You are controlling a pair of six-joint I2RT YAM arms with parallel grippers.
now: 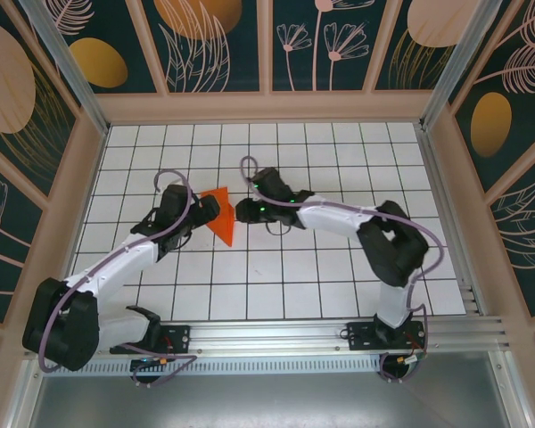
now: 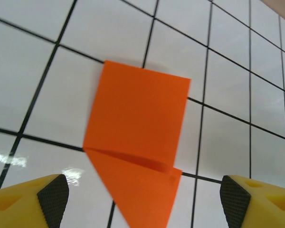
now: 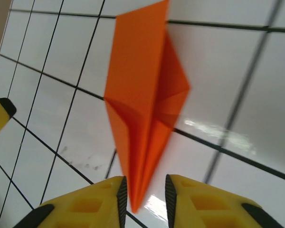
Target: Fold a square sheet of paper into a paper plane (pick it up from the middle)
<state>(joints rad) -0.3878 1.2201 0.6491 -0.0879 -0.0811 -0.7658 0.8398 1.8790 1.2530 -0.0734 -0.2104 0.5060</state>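
Observation:
The bright orange paper plane (image 1: 221, 217) is a folded pointed dart with a centre crease, lying on the white grid table between my two grippers. In the left wrist view the paper plane (image 2: 137, 123) has its point between my left gripper (image 2: 142, 202), whose fingers (image 2: 52, 197) stand wide apart on either side without touching it. My left gripper (image 1: 203, 212) is just left of the paper in the top view. My right gripper (image 3: 143, 199) has its jaws narrow and empty, above the table and clear of the plane's tip (image 3: 140, 190). My right gripper (image 1: 242, 211) sits just right of the paper.
The white table with black grid lines (image 1: 339, 267) is walled by a wooden frame (image 1: 267, 107) at the back and sides. An aluminium rail (image 1: 276, 334) runs along the near edge by the arm bases. One yellow finger (image 3: 0, 116) of the left gripper shows at the right wrist view's left edge.

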